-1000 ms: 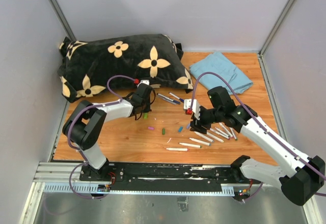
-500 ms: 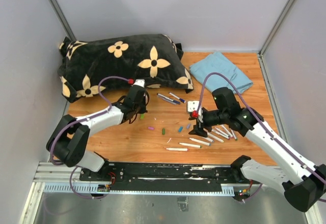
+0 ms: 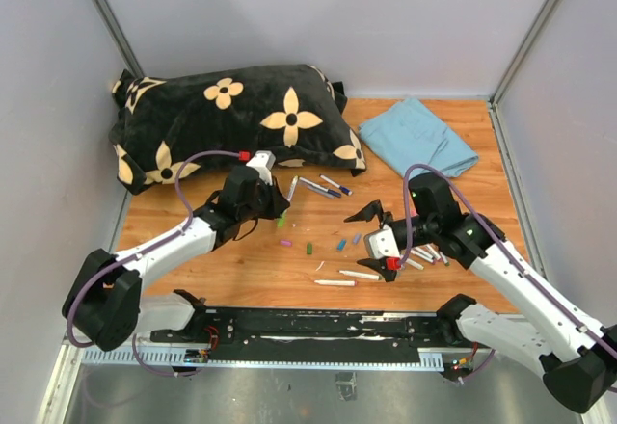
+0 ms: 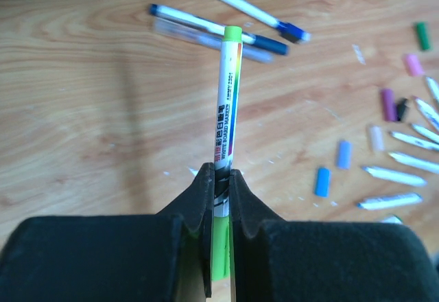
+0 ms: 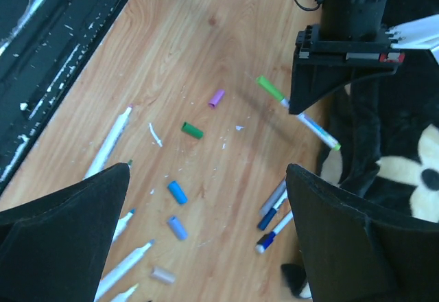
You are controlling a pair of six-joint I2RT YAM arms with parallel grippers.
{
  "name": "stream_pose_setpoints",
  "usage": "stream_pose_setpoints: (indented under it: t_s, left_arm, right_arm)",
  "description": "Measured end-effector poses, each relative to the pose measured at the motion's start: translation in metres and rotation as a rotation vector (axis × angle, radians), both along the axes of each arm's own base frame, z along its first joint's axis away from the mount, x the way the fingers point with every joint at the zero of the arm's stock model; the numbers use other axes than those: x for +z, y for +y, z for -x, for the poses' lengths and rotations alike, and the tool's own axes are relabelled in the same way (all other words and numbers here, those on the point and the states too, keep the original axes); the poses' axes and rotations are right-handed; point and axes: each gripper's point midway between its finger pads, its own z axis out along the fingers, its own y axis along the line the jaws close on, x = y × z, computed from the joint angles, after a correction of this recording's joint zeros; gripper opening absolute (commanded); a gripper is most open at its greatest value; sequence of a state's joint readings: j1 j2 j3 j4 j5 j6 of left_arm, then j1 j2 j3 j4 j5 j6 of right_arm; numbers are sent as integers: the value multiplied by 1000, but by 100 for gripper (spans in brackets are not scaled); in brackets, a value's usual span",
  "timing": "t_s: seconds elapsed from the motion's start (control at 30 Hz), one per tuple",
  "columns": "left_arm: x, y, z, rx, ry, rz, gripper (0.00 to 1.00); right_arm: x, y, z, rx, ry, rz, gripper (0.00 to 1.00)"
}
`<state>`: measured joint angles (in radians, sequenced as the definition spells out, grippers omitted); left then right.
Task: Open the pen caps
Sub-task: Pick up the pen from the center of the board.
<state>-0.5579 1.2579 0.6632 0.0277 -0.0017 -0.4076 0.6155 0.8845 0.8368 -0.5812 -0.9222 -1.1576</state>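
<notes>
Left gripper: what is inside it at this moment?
A white-barrelled marker is clamped in the shut left gripper. Its green cap pokes out on the wrist camera's side. The stretch of barrel between the gripper's pads is covered.

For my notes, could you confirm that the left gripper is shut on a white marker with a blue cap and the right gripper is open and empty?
Not quite: the cap is green, not blue, as the left wrist view shows. The rest holds: left gripper shut on the white marker, right gripper open and empty.
</notes>
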Motion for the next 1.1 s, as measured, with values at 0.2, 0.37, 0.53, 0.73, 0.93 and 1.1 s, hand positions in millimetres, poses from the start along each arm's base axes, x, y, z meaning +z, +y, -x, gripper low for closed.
stream_pose_setpoints:
  t_s: [0.2,0.37,0.53,0.73,0.93,1.1]
  left_arm:
    - [15,-33,31,-196,29,172,0]
    - [22,-59,59,-360,73,274,0]
    - [11,-85,88,-499,141,288,0]
    - [3,-97,110,-586,194,293,0]
    - [10,-104,117,-633,193,313,0]
    - [13,-110,124,-671,199,321,0]
  right_arm:
    - [-9,4,-16,78,-195,45,99]
    - [-27,8,-31,109,-351,161,88]
    - [-41,16,-40,130,-445,260,74]
    - [-60,18,-53,121,-480,361,65]
    - [-66,20,-61,115,-523,409,59]
    - [-73,29,-63,126,-551,435,39]
